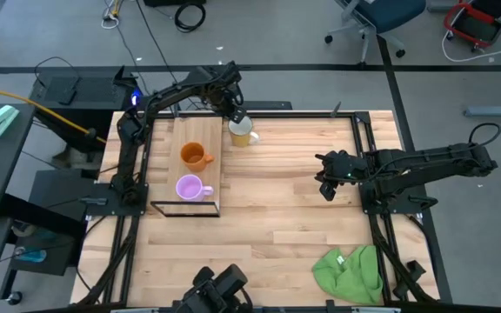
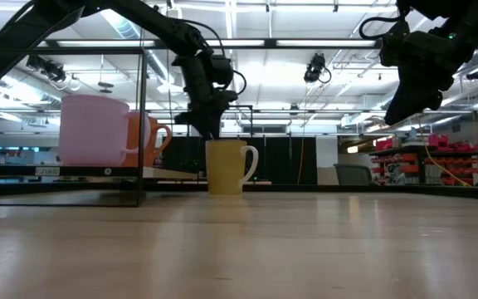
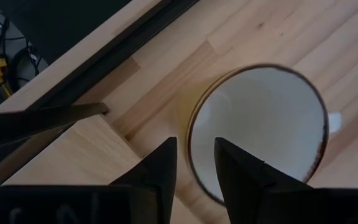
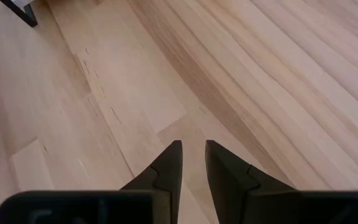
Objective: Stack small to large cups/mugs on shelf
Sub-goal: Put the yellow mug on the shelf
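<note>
Cream mug (image 1: 242,135) upright on the surface (image 1: 285,217), just beside the far end of the shelf (image 1: 200,174), handle turned away from it toward the right arm's side; not yet on the plank. Orange mug (image 1: 194,156) and light purple mug (image 1: 189,188) already up on the shelf, orange toward the middle, purple nearer the front end, apart from each other, so probably placed in order with the far end left for the largest. Left end effector (image 1: 237,116) directly above the cream mug's rim, pointing down; from the left wrist view, fingers parted by a narrow gap and straddling the near edge of the rim (image 3: 194,146), one finger (image 3: 157,171) outside the wall, the other (image 3: 244,177) over the white interior. Nothing clamped as far as visible; whether either finger touches the wall, impossible to tell. Likely reason for this pose: a pinch on the wall rather than the handle, giving a straight lift up and across onto the plank. Shelf corner and its black wire frame (image 3: 42,118) close alongside, so little room for sideways drift. Right end effector (image 1: 327,188) well apart, hanging above bare wood on the right half, fingers slightly parted and empty, waiting. Green cloth (image 1: 349,271) near the front right corner, out of the way.
</note>
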Available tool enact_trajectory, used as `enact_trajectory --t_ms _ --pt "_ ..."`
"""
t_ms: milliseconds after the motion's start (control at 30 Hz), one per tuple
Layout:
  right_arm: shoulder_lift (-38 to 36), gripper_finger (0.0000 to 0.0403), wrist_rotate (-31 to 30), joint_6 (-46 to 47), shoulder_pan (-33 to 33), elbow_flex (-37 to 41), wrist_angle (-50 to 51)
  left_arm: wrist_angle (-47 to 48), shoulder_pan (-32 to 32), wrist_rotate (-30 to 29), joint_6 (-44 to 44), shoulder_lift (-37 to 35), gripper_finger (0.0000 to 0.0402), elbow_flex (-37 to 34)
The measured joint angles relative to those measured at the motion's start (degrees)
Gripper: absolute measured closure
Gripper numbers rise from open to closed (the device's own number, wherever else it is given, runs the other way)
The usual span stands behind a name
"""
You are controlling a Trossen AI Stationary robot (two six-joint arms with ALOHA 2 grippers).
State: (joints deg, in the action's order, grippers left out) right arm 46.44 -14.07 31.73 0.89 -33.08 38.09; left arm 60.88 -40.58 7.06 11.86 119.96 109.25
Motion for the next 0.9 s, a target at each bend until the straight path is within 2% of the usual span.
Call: enact_trajectory --t_ms 667,900 --pt "0.0 0.0325 0.0 0.0 0.0 0.0 0.0 -0.8 -0.1 -0.8 0.7 0.1 0.0289 0.0" --pt "0.0 0.0325 0.0 0.0 0.0 0.0 0.0 0.7 0.0 -2.7 0.5 1.5 0.0287 0.2"
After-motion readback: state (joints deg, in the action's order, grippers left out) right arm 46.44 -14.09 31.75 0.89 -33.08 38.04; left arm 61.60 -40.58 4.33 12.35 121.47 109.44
